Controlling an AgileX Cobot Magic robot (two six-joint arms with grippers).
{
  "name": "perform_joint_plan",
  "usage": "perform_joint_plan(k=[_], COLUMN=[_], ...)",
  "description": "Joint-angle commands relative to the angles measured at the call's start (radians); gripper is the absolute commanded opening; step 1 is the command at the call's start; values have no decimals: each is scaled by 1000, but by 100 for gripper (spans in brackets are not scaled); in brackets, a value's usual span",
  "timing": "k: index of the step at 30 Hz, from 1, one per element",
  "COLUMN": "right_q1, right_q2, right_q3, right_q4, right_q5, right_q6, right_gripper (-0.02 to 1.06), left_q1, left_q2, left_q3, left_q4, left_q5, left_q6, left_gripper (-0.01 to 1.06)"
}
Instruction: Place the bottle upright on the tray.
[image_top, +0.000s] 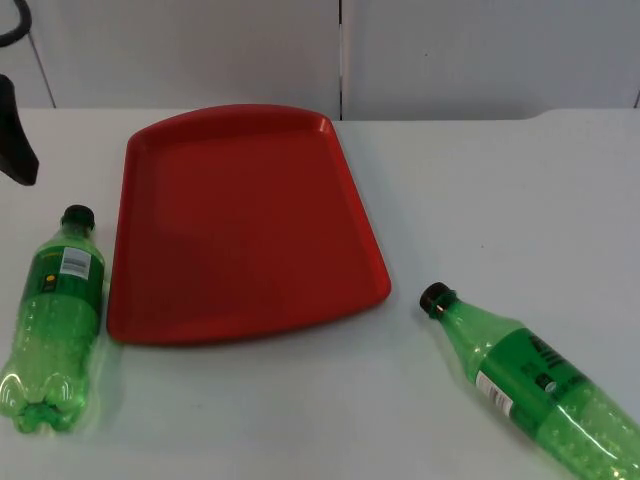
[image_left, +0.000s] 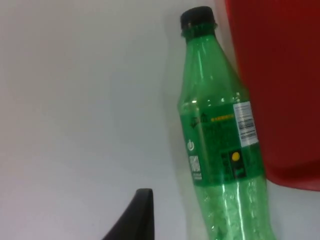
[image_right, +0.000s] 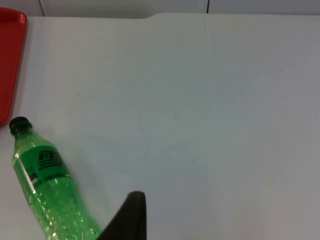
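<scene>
2 green bottles lie flat on the table: left bottle just beside the empty tray, right bottle well apart. Left gripper hovers near its bottle, positioned for pickup; finger state cannot be told.

Top camera overlooks table; wrist cameras look down nearer, sharing tray edge

bottle labels, barcode, no legible text

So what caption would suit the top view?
Two green bottles lie flanking a bare red tray.
</scene>
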Motion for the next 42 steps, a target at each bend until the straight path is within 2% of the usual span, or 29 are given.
perform_joint_plan(k=[1, 13, 20, 24, 31, 36, 42], right_q1=[5, 5, 5, 5, 5, 5, 5], right_q2=[-3, -3, -3, -3, -3, -3, -3], right_q3=[2, 2, 2, 2, 2, 2, 2], right_q4=[4, 4, 4, 4, 4, 4, 4], right_q5=[-6, -6, -6, -6, -6, -6, -6], right_q6=[-4, -4, -4, -4, -4, -4, -4], right_gripper=[105, 105, 105, 105, 105, 105, 105], left_q1=[3, -5, -55, -55, -56, -56, -56], left_q2=[43, 223, 302, 354, 429, 493, 526], left_q3=[-27, -49, -58, -89, -144, -195, -210], left_q4=[-31, -66, -67, -67, -70, -61, -61], left_q5=[-3, -53, -146, -121, -128, -93, -133], left_q6=[18, 25, -4, -4, -8, -8, -8], left_gripper=[105, 105, 105, 105, 105, 105, 105])
